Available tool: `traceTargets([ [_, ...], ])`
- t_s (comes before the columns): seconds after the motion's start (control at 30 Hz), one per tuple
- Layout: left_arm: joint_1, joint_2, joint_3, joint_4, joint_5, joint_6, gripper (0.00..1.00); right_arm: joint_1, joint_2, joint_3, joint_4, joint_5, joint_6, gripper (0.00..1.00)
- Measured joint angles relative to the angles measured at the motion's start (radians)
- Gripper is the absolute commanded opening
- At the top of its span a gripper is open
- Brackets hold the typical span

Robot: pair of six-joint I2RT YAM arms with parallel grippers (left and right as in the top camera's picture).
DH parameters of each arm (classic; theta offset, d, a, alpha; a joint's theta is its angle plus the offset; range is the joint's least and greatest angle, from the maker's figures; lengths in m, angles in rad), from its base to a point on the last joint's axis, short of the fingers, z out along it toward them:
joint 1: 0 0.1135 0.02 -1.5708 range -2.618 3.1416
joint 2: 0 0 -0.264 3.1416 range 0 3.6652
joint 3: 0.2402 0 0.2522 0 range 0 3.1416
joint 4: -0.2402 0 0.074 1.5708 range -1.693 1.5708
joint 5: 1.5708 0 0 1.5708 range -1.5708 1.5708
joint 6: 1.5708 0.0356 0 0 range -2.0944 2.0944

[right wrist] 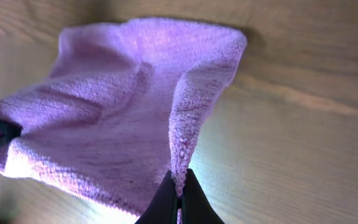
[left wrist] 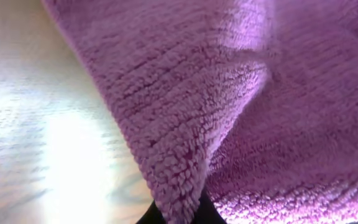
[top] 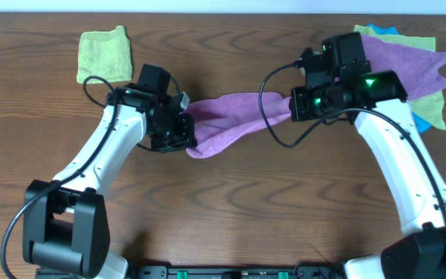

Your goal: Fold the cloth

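The lilac-purple cloth (top: 231, 120) hangs bunched and stretched between my two grippers above the wooden table. My left gripper (top: 183, 130) is shut on its left end. In the left wrist view the cloth (left wrist: 241, 81) fills most of the frame, and a folded edge sits pinched between the dark fingertips (left wrist: 179, 214). My right gripper (top: 294, 105) is shut on the cloth's right end. In the right wrist view the closed fingers (right wrist: 179, 198) pinch a raised edge of the cloth (right wrist: 104, 112), which sags toward the table.
A folded lime-green cloth (top: 103, 54) lies at the back left. A pile at the back right holds another purple cloth (top: 409, 66) over a lime-green cloth (top: 436, 112) and a blue cloth (top: 382, 31), just behind the right arm.
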Motion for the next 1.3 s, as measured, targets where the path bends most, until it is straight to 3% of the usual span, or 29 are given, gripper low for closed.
traceTargets([
  [0.23, -0.001, 0.0, -0.04, -0.039, -0.051, 0.039, 0.06, 0.056, -0.079, -0.206, 0.069, -0.013, 0.005, 0.02],
  [0.63, -0.002, 0.0, -0.315, 0.044, -0.056, 0.047, 0.06, 0.078, -0.251, -0.592, 0.216, -0.065, 0.076, 0.01],
  [0.83, -0.002, 0.0, -0.335, 0.044, -0.06, 0.066, 0.06, 0.149, -0.276, -0.737, 0.288, -0.074, 0.147, 0.02],
  [1.3, -0.001, 0.0, -0.336, -0.023, -0.094, 0.122, 0.06, 0.196, -0.306, -0.788, 0.286, -0.066, 0.242, 0.02],
])
